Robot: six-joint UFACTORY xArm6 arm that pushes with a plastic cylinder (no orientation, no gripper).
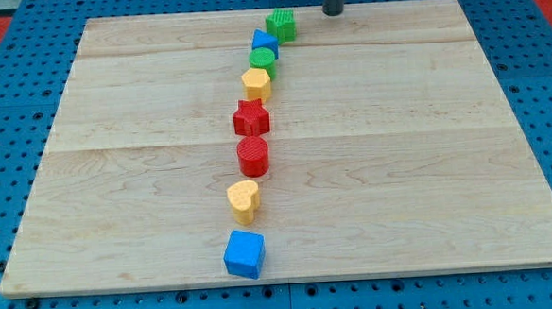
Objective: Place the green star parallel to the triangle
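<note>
We are holding our rod end effector, bare and holding nothing, my tip [333, 12] near the table [428, 165] top edge, beside the green star [282, 25], judging it light, rigid, slide-prone: push its flat side.

Wooden board [428, 165]: eight blocks in near-straight line down middle, green star [282, 25] topmost, blue cube [244, 254] lowest.

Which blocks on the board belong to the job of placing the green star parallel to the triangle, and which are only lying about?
For the job: green star, blue triangle, my tip, to the view's right of the star, not touching.

Lying about: green round block, yellow hexagon, red star, red cylinder, yellow heart, blue cube.
</note>
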